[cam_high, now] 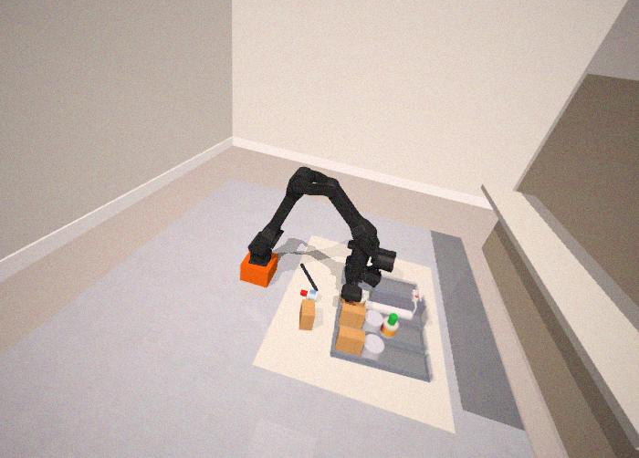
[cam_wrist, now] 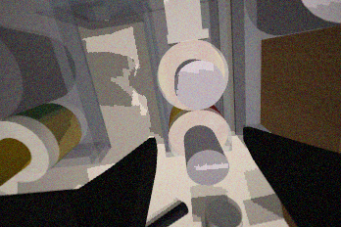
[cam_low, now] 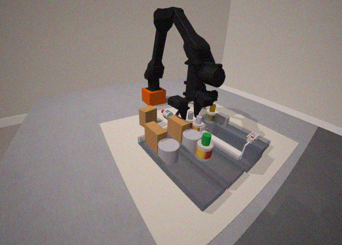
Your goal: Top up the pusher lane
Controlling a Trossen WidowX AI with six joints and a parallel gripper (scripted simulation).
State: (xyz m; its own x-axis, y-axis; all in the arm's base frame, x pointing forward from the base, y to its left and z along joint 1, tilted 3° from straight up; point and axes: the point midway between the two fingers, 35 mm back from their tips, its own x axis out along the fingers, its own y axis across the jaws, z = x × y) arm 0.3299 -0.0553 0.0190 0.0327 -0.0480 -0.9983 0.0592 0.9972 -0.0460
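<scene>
Wrist view shows my pincer [cam_wrist: 198, 166] spread apart, its two black fingers standing clear on either side of the new jar [cam_wrist: 203, 142], so I grip nothing. That grey-capped jar stands at the front mouth of the sprung lane [cam_wrist: 183, 15], and the old jar [cam_wrist: 193, 75] of the same kind stands just behind it, the two looking as if they touch in a row. I cannot tell from here whether the front jar sits fully behind the low stop or whether the old jar bears on the pusher plate.

As I judge it, the step in hand is the release and retreat. To do it well I should lift straight up along the jar's axis, keeping both fingers off its sides, since any nudge could tip it over the stop and let the spring throw the row forward.

Room is tight. A brown box [cam_wrist: 301, 88] stands close beside my one finger, and the lane's grey wall [cam_wrist: 157, 93] runs near the other. The exterior view shows a yellow-capped jar [cam_low: 211, 112] near the far side of my wrist and a green-capped jar [cam_low: 204, 148] further off along the tray, so upward is the only open way out
</scene>
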